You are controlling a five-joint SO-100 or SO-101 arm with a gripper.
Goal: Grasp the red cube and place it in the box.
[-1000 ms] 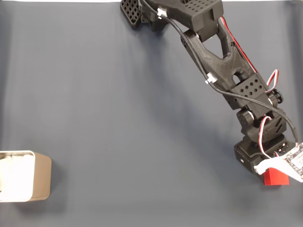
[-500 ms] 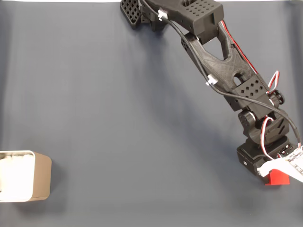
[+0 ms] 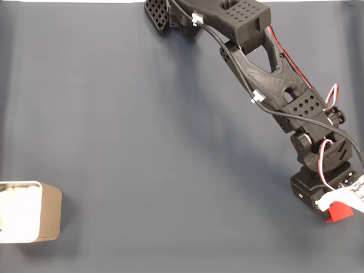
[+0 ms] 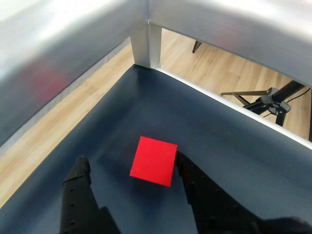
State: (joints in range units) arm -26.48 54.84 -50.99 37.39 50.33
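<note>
Fixed view: you see the arm [image 3: 267, 74] stretched toward the lower right of the dark blue mat [image 3: 142, 142], its wrist covering most of the red cube [image 3: 338, 211]; the box [image 3: 28, 211] sits well apart at the lower left edge. Compared with a second ago, the wrist has shifted further right and less of the cube shows.

Wrist view: your gripper [image 4: 130, 165] stands apart, the red cube [image 4: 154, 160] on the mat between its fingertips [image 4: 80, 168], nearer the right one.
</note>
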